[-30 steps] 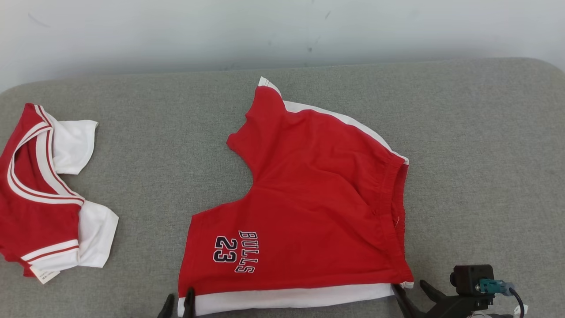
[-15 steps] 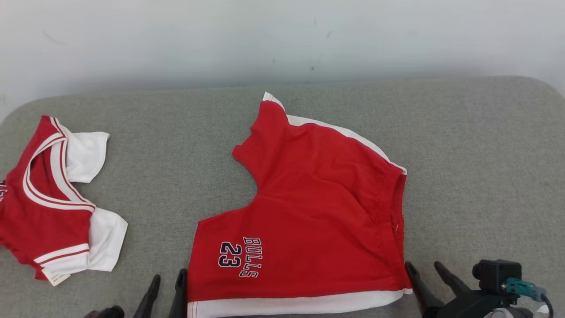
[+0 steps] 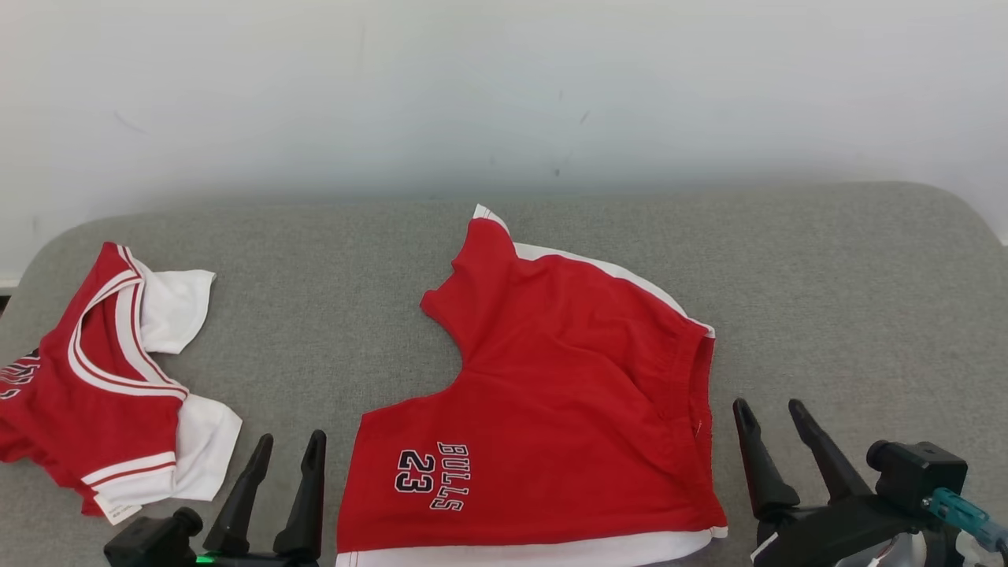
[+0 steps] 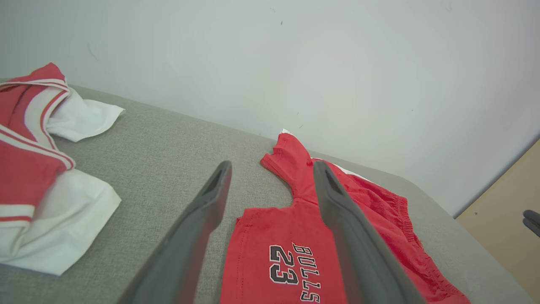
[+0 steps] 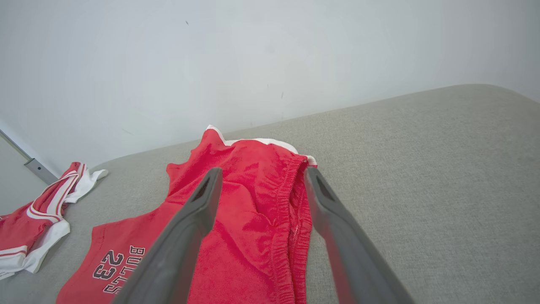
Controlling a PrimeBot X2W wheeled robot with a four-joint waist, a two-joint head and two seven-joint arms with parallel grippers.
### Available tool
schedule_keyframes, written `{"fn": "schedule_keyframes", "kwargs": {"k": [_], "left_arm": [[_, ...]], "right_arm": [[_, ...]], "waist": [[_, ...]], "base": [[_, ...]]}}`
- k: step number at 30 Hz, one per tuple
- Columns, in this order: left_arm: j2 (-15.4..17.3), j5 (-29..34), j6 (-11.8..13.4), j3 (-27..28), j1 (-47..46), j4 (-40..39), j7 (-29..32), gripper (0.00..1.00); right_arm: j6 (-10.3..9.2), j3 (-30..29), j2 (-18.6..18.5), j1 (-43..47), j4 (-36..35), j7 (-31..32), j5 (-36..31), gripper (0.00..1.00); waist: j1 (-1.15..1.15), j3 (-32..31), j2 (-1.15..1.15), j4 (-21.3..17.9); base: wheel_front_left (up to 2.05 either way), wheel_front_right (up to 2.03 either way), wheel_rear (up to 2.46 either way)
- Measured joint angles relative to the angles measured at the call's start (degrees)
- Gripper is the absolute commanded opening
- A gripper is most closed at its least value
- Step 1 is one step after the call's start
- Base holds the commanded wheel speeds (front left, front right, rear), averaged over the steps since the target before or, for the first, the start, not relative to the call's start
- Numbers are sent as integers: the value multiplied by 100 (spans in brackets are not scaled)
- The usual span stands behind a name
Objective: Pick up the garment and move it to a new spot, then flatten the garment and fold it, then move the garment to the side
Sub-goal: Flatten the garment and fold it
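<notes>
**Red shorts [image 3: 551, 394] flat on the grey cushion [image 3: 850, 299], nothing gripped**

Head view first. The left gripper [image 3: 291, 435] sits at the bottom with its two fingers spread apart and nothing between them. The shorts' near leg corner is just to its right, with a thin strip of bare cushion in between, so no contact. The right gripper [image 3: 767, 403] is the same deal: fingers apart, empty, with the waistband [image 3: 697, 394] end of the shorts just to its left and not touching. So the shorts lie spread out between the two grippers. A red-and-white jersey [image 3: 87, 386] lies crumpled further out to the left of the left gripper, well apart from the shorts.

In the left wrist view, the gripper's own fingers stand wide. The shorts are straight ahead and slightly right, with the "BULLS 23" print [image 4: 295, 270] between the fingers (the right finger covers part of the leg). The jersey is off to the left.

In the right wrist view, the fingers are wide apart too. The elastic waistband runs away from the gripper right between them, the rest of the shorts spreads to the left, and bare cushion lies to the right.
</notes>
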Motion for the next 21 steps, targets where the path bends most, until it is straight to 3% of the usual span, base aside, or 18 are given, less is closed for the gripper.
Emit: {"fn": "schedule_keyframes", "kwargs": {"k": [10,21], "left_arm": [[47,77,8,175,94,-165,-1,100],[259,142,286,309,277,-167,191,100]], "right_arm": [[-10,-382,237,-68,304,-815,-73,100],[-2,-481,226,-292,614,-939,36,100]], "waist": [[0,-120,0,-63],[0,-209,0,-62]], "base": [[0,0,0],[0,0,0]]}}
